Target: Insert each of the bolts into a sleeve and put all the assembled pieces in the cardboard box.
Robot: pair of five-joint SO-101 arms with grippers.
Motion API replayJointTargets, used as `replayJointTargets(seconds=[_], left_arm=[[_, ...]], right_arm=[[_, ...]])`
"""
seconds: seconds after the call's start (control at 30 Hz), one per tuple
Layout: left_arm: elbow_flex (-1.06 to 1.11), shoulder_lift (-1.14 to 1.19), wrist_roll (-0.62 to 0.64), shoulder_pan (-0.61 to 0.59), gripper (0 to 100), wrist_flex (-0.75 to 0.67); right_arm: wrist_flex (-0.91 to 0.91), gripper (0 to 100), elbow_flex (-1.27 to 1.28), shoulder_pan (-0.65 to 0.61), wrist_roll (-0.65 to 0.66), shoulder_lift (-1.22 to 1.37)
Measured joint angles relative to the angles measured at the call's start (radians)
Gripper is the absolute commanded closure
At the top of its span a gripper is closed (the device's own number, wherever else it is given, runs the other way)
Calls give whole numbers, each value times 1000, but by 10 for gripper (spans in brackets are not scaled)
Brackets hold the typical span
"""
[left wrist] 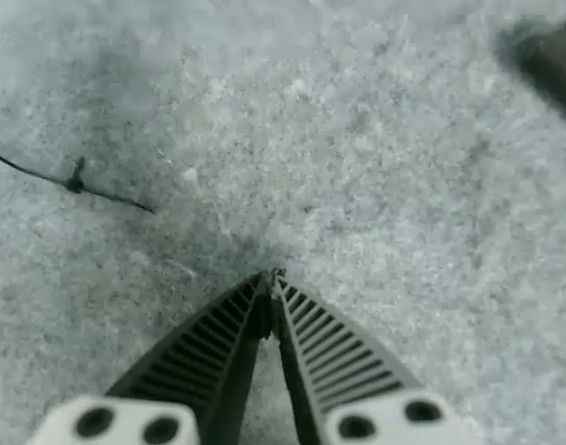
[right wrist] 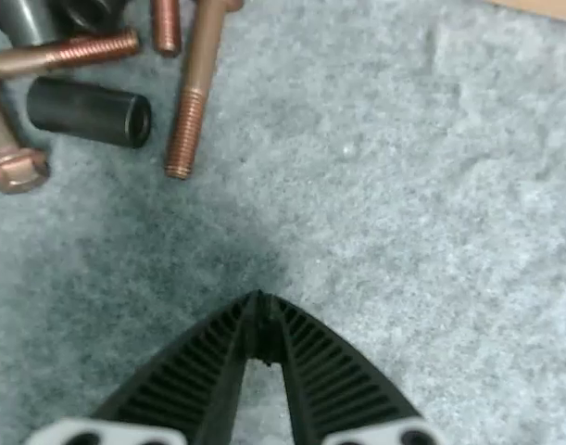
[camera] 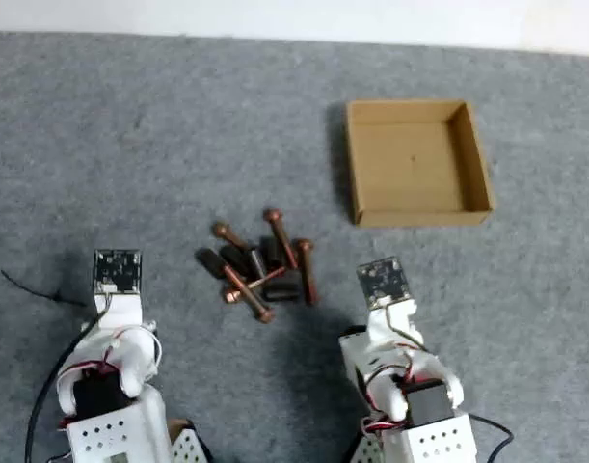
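**Ana:** Where are the bolts?

**Ben:** The coppery bolts (camera: pixel 281 239) lie in a heap with the dark sleeves (camera: pixel 211 261) on the grey worktop (camera: pixel 130 145), between the two arms.

**Ana:** And the cardboard box (camera: pixel 477 164)?

**Ben:** It sits farther back, apart from the heap, open side up.

**Ana:** And the pincers?

**Ben:** The left pincer (left wrist: pixel 271 278) has its tips together, near a thin black tie (left wrist: pixel 74 181). The right pincer (right wrist: pixel 259 301) is pressed together too, near one sleeve (right wrist: pixel 90 111).

Five copper bolts (camera: pixel 307 275) lie heaped with dark sleeves (camera: pixel 282 289), at least four, their exact number hidden by overlap. One cardboard box (camera: pixel 417 217) sits on the table (camera: pixel 130 125), and one black cable tie (left wrist: pixel 74 183).
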Motion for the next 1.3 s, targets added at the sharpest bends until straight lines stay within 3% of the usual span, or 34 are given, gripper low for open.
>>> replayJointTargets(seconds=[0.23,0.37,0.53,0.77,0.9,1.03,1.3], left_arm=[[0,0,0,0,995,0],[-52,0,-2,-21,995,-109],[-264,-9,-166,-64,995,-218],[-382,0,-212,107,994,-227],[-384,5,-258,209,909,-227],[-402,153,-310,273,885,-273],[-589,715,-153,305,892,-476]], right_arm=[[0,991,0,-2,0,0],[0,991,0,5,0,0],[-20,991,0,89,0,0],[-43,991,0,143,0,0],[-54,991,0,157,0,0],[-54,991,0,247,0,0],[-78,993,0,341,0,0]])
